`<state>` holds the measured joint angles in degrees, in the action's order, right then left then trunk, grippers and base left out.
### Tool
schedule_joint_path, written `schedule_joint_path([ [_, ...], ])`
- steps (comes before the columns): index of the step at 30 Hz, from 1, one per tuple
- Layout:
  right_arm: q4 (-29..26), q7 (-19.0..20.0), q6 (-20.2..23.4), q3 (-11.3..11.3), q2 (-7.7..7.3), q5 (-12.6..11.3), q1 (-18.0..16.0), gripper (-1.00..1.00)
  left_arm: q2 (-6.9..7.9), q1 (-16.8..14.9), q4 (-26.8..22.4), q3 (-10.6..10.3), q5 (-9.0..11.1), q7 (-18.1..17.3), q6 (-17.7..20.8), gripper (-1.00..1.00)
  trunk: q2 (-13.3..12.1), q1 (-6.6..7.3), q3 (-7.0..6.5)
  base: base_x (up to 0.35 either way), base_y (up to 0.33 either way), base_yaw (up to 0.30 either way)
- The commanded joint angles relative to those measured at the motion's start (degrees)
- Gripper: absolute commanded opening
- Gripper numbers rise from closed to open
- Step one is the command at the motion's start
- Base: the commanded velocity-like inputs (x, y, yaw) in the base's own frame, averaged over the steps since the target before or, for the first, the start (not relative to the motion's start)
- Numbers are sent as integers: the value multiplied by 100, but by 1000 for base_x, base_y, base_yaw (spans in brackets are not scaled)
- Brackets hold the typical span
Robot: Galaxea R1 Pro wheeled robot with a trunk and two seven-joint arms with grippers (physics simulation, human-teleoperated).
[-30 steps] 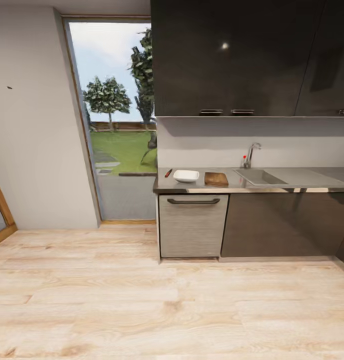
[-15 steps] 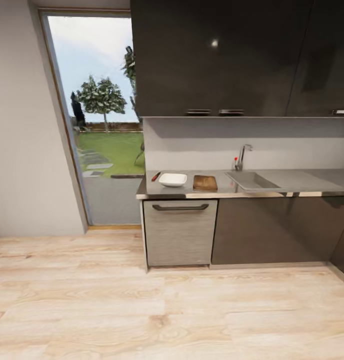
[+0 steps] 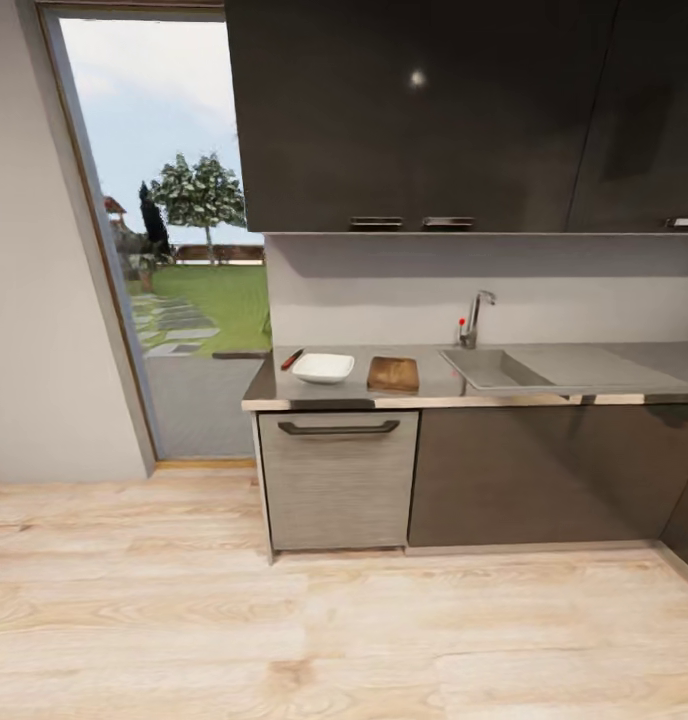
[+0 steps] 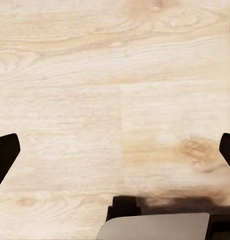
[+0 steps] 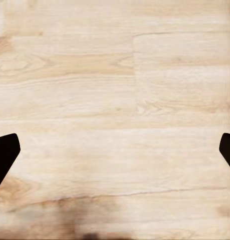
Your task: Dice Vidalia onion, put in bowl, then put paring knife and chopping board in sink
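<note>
A pale wood-plank floor (image 3: 284, 620) stretches up to a run of dark grey cabinet fronts (image 3: 534, 475), with glossy dark wall cupboards (image 3: 424, 110) hanging above and a tall glazed door (image 3: 169, 250) off to one side giving onto lawn and trees. On top of the lower units lies the smooth grey countertop (image 3: 434, 385) with its thin edge. Near its door-side end rests the small paring knife with the red handle (image 3: 291, 359), just beside the white shallow square bowl (image 3: 323, 368); next along, a little apart from the bowl, lies the dark brown rectangular wooden chopping board (image 3: 393, 374), flat on the slab. Further along, the rectangular stainless-steel sink (image 3: 494, 368) is sunk into the top, its flat drainboard running away from the board and its chrome gooseneck tap (image 3: 475, 318) with a red-tipped lever standing behind the basin. From this distance the inside of the basin is too small to make out. Below the bowl and board sits a lighter grey appliance front with a dark bar handle (image 3: 338, 478). The left gripper (image 4: 115, 155) points down at the bare floor, its two dark fingers spread wide with nothing between them, and the right gripper (image 5: 115, 155) hangs the same way, splayed and holding nothing over the planks.
</note>
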<state>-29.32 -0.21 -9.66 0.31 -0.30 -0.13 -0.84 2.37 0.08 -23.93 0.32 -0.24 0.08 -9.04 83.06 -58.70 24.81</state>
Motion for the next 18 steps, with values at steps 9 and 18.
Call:
schedule_joint_path([
  [9, 5, 12, -18, 11, -5, 4, 0, 100, 0, 1, -11, 3, -3, 1, -10, 100, 2, -2, 5, 255, -239, 0],
  [18, 5, 12, -19, 13, -12, 5, -4, 100, 0, 1, -7, 3, -3, 1, -10, 100, 2, -2, 5, 255, -239, 0],
])
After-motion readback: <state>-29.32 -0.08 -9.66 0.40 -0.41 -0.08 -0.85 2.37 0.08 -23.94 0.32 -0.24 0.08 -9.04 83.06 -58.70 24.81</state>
